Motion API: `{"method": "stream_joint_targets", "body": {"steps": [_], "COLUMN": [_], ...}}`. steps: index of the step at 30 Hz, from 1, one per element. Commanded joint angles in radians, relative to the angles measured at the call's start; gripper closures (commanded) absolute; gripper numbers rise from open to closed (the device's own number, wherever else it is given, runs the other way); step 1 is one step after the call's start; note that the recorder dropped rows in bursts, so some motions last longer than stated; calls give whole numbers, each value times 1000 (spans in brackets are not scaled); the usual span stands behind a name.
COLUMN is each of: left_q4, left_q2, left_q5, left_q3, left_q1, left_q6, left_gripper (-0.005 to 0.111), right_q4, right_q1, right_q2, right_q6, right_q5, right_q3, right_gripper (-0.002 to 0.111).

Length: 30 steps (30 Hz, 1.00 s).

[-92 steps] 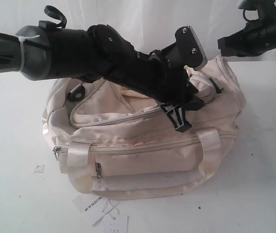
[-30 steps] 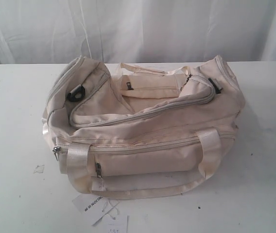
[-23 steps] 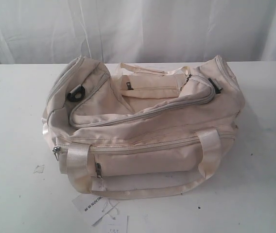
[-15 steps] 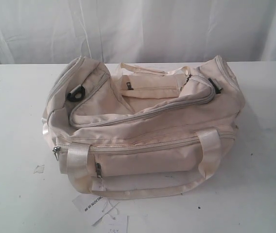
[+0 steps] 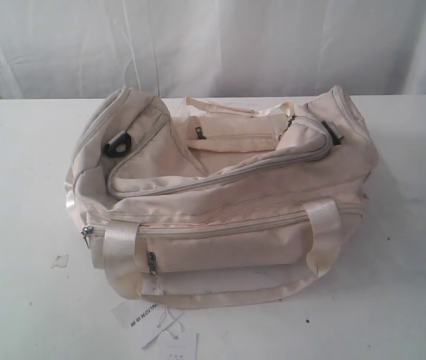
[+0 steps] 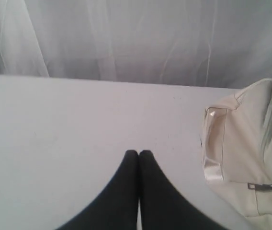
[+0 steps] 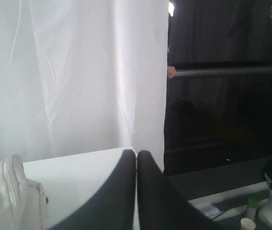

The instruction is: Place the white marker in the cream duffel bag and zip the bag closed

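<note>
both arms, which had crowded over the cream duffel bag (image 5: 220,202) three seconds before, were gone from the exterior view; the bag sat unmoved mid-frame, its long axis left to right. the white marker showed in no view, so it was probably inside. the top zipper (image 5: 273,161) looked drawn shut. the left gripper (image 6: 138,154) and right gripper (image 7: 136,154) each had fingers pressed together, empty, clear of the bag's ends; the left seemed nearer.

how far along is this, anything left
Looks finished. The cream duffel bag has its top zipper shut; no white marker shows on the table, presumably inside. Nothing in hand: left gripper and right gripper are shut, empty, away from the bag. Nothing visibly left.
</note>
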Motion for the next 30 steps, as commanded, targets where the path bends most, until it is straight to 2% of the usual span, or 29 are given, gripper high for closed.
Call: {"method": "stream_joint_targets", "body": {"steps": [1,3,6,9,30], "left_q4": [-10,-10,-4,23,6], "left_q2": [8,8,8,8,8], "left_q5": [-45,-24,30,25,6], "left_q3": [156,206,252,267,269], "left_q1": [-35,-96,-223,-305,-316], "left_q6": [-112,-105,-99,-98,-106], "left_gripper": [107,107,107,107,107], "right_q4": [44,46,46,46,56], "right_q1": [1,1,1,1,1], "right_q2": [46,68,97,101,57], "right_q6": [-4,-1,-2,-32,1], "right_q5": [-130,-130,-100,-40,-10], "right_q3": [97,123,153,164,173], "right_gripper": [107,107,107,107,107]}}
